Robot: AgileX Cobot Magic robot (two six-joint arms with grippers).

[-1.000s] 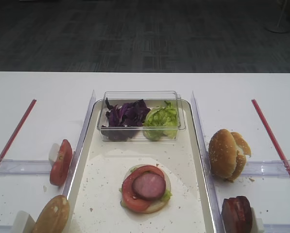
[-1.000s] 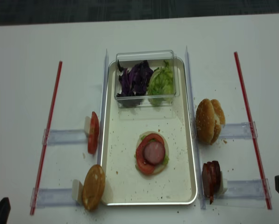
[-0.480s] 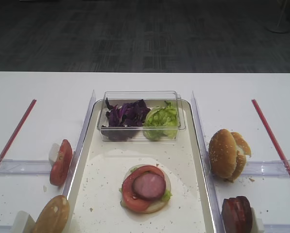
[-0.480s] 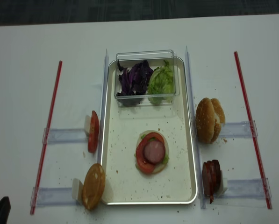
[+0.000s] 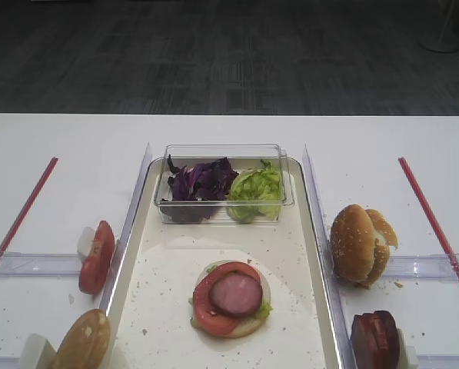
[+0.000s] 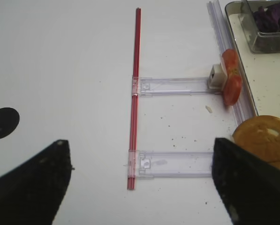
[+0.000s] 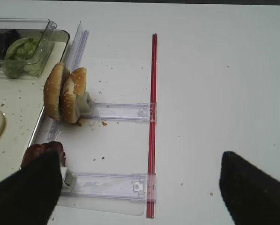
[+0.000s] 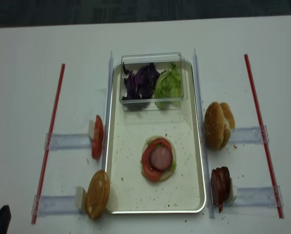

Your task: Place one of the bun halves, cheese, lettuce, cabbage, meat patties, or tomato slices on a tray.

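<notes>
The right gripper is hanging with its fingers spread wide, holding nothing. The meat patties are sitting just beside its left finger, and the bun halves are standing a little past them. The tray is lying off to that same side. The left gripper is spread wide too, with one bun half by its right finger.

Dark grey carpeted floor beyond white table

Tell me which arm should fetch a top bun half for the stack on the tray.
Right, probably. The sesame-topped bun halves stand just outside the tray's right rim, in the right wrist view, ahead of the open right pincer. The left side holds only tomato slices and a bun bottom.
</notes>
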